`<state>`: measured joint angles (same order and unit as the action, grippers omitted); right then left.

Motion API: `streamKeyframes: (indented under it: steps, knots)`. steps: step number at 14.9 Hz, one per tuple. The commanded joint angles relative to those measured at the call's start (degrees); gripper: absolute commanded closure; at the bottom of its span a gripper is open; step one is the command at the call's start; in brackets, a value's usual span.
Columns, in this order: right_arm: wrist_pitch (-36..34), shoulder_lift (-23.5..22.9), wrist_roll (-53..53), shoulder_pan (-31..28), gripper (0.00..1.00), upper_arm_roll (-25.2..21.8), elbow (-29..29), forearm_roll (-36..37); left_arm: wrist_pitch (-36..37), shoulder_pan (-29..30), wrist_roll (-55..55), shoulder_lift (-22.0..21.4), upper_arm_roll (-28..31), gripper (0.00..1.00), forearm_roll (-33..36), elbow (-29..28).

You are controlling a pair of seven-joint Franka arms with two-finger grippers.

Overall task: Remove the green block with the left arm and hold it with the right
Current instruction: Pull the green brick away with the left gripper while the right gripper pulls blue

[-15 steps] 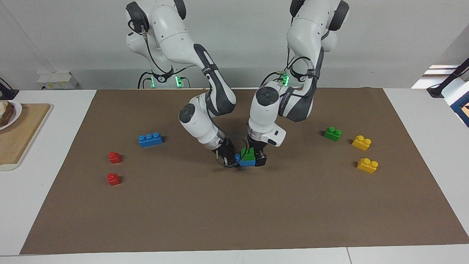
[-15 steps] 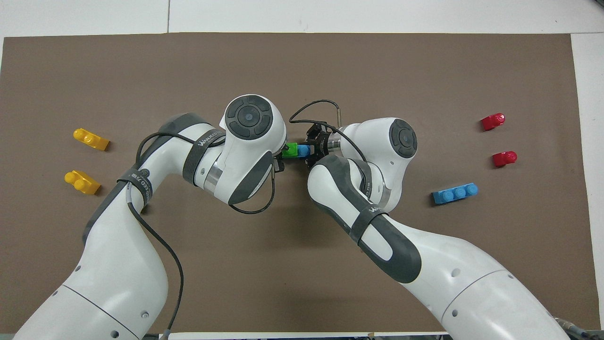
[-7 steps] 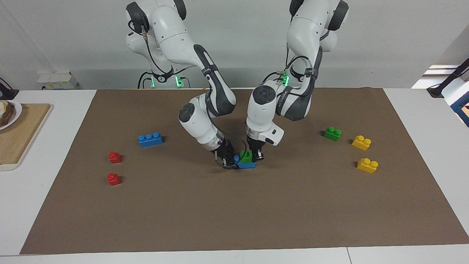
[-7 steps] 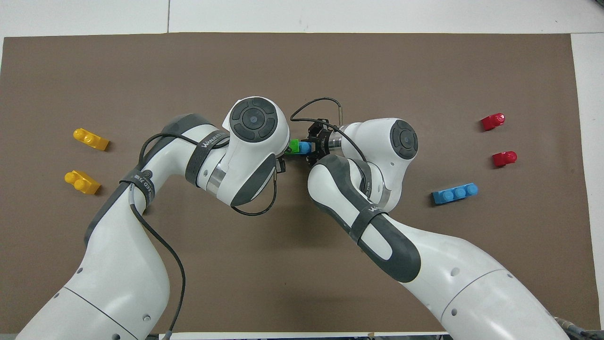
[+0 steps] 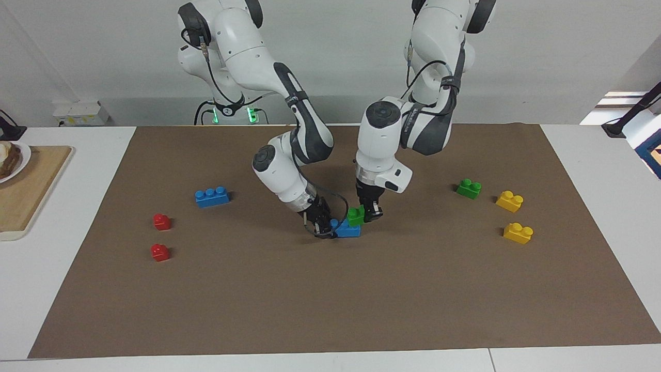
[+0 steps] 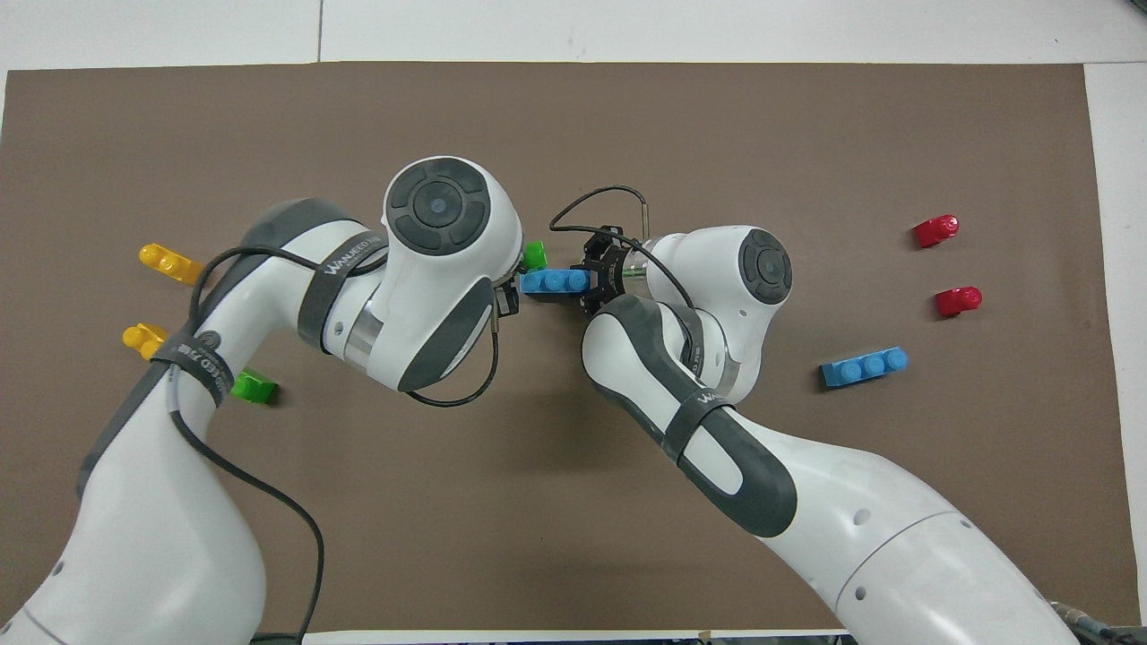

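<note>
Start at the right arm's end of the table: two red blocks [image 5: 161, 221] and a spare blue brick [image 5: 211, 197] lie loose and well apart from the work, so you can ignore them. Toward the middle, the right gripper [image 5: 321, 226] comes in low and tilted, its fingers clamped on one end of the blue base brick [image 5: 348, 230]. It looks like an anchor that pins the brick to the mat so that pulling on top cannot drag it along. Just beside it, the green block [image 5: 355, 215] sits pinched in the closed left gripper [image 5: 368, 214], raised a little above the base brick's other end. The overhead view shows all three blue studs bare, so I judge the block to be free. Whether its underside touches the brick at all, you cannot tell. Toward the left arm's end lie a second green block [image 5: 468, 188] and two yellow blocks [image 5: 509, 201], untouched. Everything rests on a flat brown mat [image 5: 330, 299] that covers most of the white table [image 5: 62, 268] and should give some grip. A wooden board [image 5: 26, 191] lies off the mat at the right arm's end, and a plain pale wall [image 5: 103, 51] rises past the arm bases.
</note>
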<state>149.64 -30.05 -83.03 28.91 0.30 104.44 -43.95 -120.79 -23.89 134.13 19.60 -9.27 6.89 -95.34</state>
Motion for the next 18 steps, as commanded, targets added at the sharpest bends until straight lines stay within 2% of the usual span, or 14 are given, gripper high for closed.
streamKeyframes:
  steps: [1,3,7,12,16,18]
  knots:
    - [-1.9,0.1,0.8,-0.9,1.0,0.0,-1.2,-0.9,4.0,2.3,-4.8,-3.8,-0.1,1.0,0.4,-1.1]
    - [-7.0,0.0,1.4,-3.8,1.0,-0.4,-4.6,-0.2,5.5,4.2,-8.9,-4.8,0.0,1.0,-1.2,-1.2]
    - [-20.9,-0.2,3.2,-13.5,1.0,-0.3,-12.2,3.4,6.3,10.9,-21.4,-5.8,-0.1,1.0,-1.7,-2.2]
    - [-29.9,-0.1,17.4,-24.9,1.0,-0.3,-12.0,3.7,4.3,22.0,-49.8,-7.8,0.0,1.0,-5.4,-8.3]
    - [-32.2,0.6,25.7,-31.8,1.0,-0.5,-9.1,5.2,-2.9,27.5,-61.6,-8.5,0.0,1.0,-5.8,-14.7]
    - [-33.8,0.7,27.0,-34.1,1.0,-0.5,-9.0,7.8,-4.1,28.6,-66.4,-7.6,0.1,1.0,-5.8,-15.2]
